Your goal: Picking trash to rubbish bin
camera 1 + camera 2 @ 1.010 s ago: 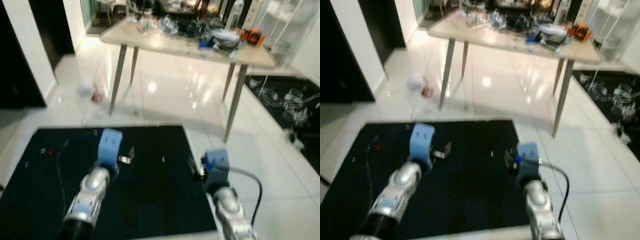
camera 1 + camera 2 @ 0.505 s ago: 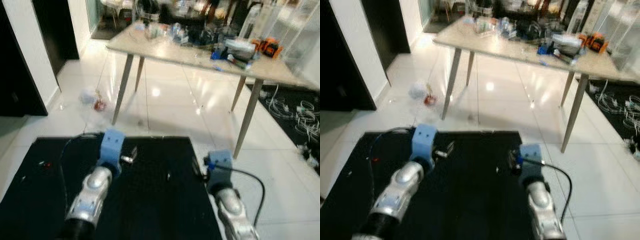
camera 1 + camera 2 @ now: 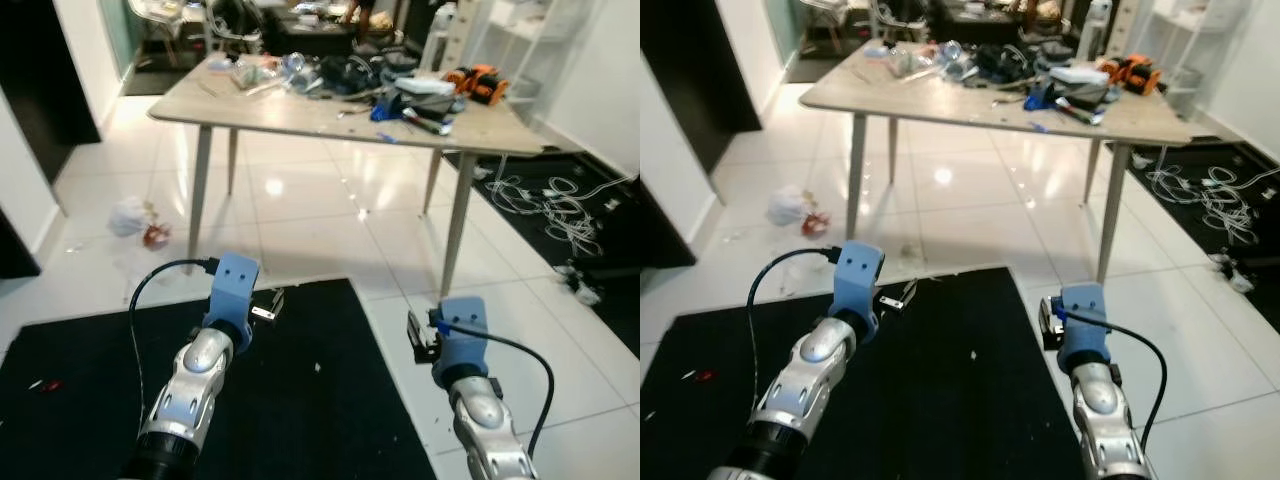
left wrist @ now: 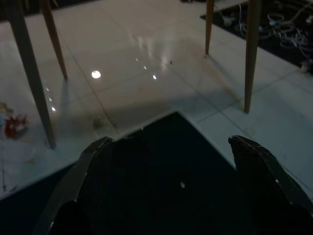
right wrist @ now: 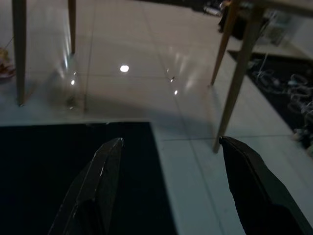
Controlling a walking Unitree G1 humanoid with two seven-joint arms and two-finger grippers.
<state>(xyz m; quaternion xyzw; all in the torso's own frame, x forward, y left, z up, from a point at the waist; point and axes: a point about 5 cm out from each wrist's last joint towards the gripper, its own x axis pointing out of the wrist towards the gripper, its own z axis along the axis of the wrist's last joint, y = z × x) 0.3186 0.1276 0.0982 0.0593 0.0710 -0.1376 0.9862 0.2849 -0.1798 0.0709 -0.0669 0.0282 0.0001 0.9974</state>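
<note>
With both arms held fwd at about waist height over the black mat [image 3: 90, 370], pose reads as carry/transit, not a reach. Left gripper [image 4: 168, 161]: fingers spread apart, nothing btwn them, only mat edge and white tile beyond. Right gripper [image 5: 171, 171]: same, fingers wide apart, empty, aimed at the mat corner and a table leg.

Trash: crumpled white wad w/ a red scrap [image 3: 135, 218] lies on the tile near the far-left leg of the table [image 3: 300, 105], well apart from both grippers, off to the robot's left. Small white flecks on the mat too, too tiny to ID. Can't spot a rubbish bin.

Tabletop is cluttered w/ tools and cables [image 3: 400, 85]; more cables [image 3: 545, 200] on the floor at right. Prob workspace stuff, not trash.

Judgement: open empty claws fit either heading to the wad or just after a drop-off; can't tell which.
</note>
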